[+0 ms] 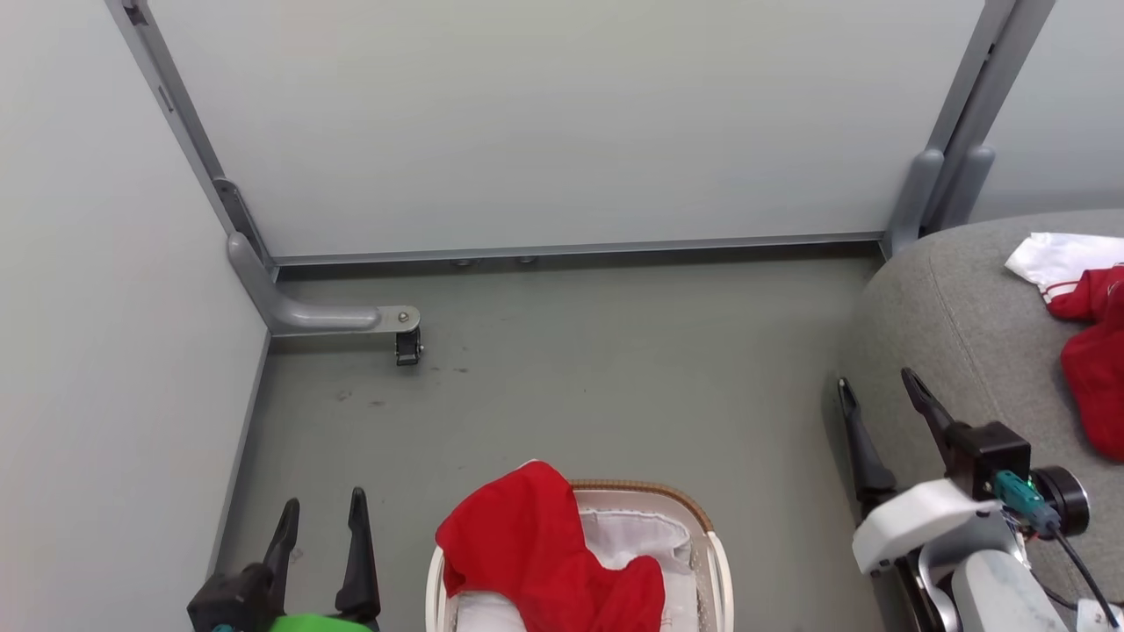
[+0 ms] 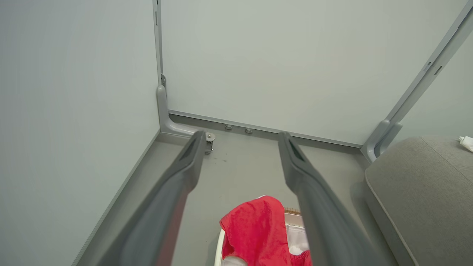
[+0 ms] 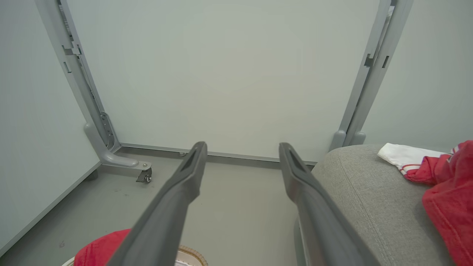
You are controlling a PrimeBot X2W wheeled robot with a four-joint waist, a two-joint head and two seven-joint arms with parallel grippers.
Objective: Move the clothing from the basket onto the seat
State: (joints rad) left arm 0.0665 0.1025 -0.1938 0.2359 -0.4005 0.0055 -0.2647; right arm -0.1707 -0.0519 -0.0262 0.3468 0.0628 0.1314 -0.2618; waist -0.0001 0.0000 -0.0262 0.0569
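A red garment (image 1: 544,553) is draped over the far left rim of the white basket (image 1: 716,562), which stands on the floor at the bottom centre. More red and white clothing (image 1: 1093,351) lies on the grey seat (image 1: 957,298) at the right. My left gripper (image 1: 320,507) is open at the lower left, left of the basket and apart from it. My right gripper (image 1: 876,383) is open by the seat's left edge, empty. The left wrist view shows the red garment (image 2: 258,232) low between the fingers. In the right wrist view the seat's clothing (image 3: 449,192) lies to the right.
Pale partition panels close the far side and the left. A grey panel foot with a small caster (image 1: 407,344) juts onto the floor at the back left. Another panel post (image 1: 940,193) stands by the seat's far corner. Grey floor lies between basket and panels.
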